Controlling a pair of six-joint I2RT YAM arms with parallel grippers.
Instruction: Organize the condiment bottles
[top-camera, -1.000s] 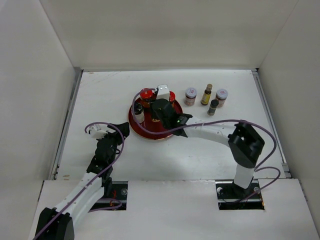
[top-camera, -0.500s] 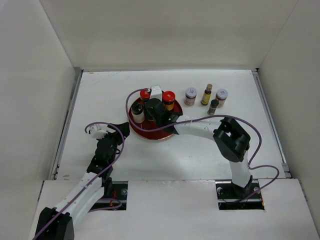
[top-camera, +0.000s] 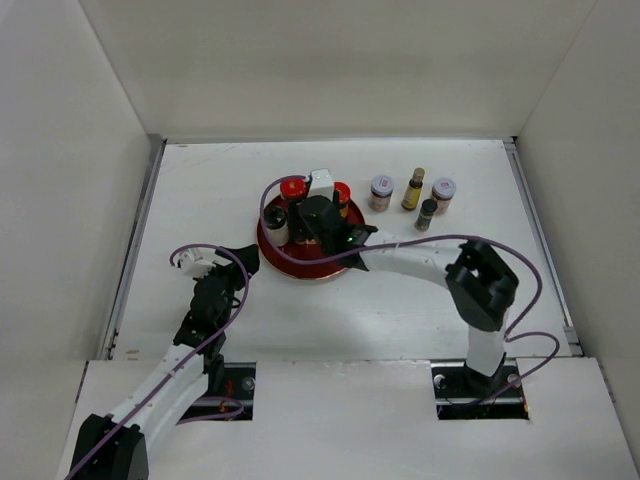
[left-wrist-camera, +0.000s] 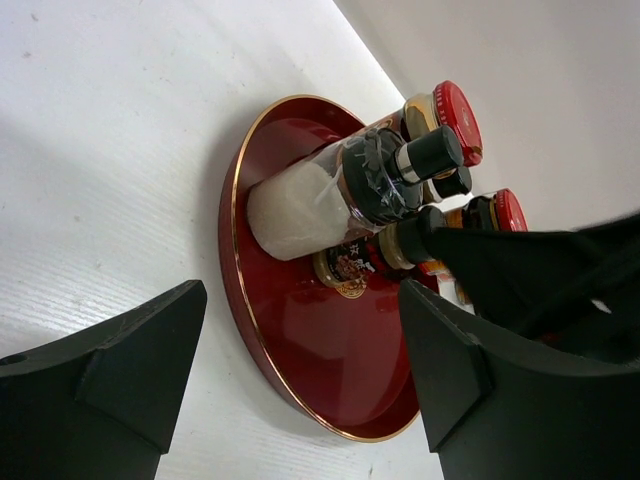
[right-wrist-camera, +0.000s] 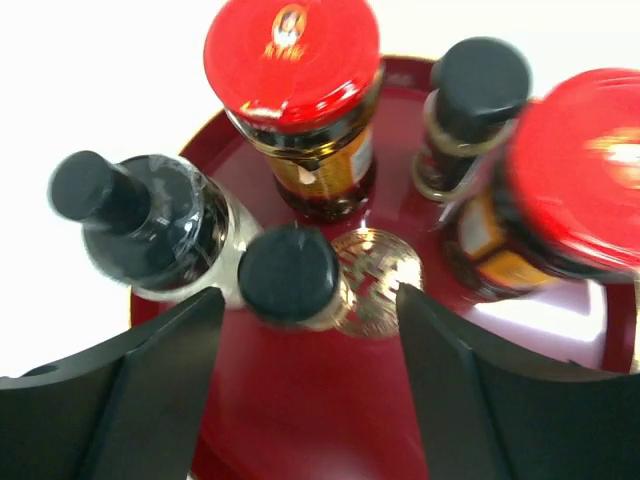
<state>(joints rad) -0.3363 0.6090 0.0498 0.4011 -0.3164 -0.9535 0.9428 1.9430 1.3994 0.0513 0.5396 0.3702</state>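
A round red tray (top-camera: 300, 268) holds two red-lidded amber jars (top-camera: 292, 188) (top-camera: 343, 190), a white bottle with a black cap (top-camera: 277, 222) and two small dark black-capped bottles. My right gripper (top-camera: 318, 225) hovers open over the tray. In the right wrist view the right gripper (right-wrist-camera: 310, 305) has a small black-capped bottle (right-wrist-camera: 288, 272) just ahead of its fingertips, beside the gold emblem (right-wrist-camera: 385, 285). My left gripper (top-camera: 243, 262) is open and empty at the tray's left rim (left-wrist-camera: 232, 250). Two pale-lidded jars (top-camera: 381, 191) (top-camera: 443, 193), a slim yellow bottle (top-camera: 413, 188) and a small dark bottle (top-camera: 427, 213) stand on the table to the right.
White walls enclose the table on the left, back and right. The right arm's forearm (top-camera: 420, 255) reaches across the middle of the table from its base at the lower right. Another black-capped bottle (right-wrist-camera: 478, 80) stands between the two red-lidded jars.
My right gripper swung a little left over the tray and then back right, opening wider. The right elbow shifted with it. The left arm has not moved.
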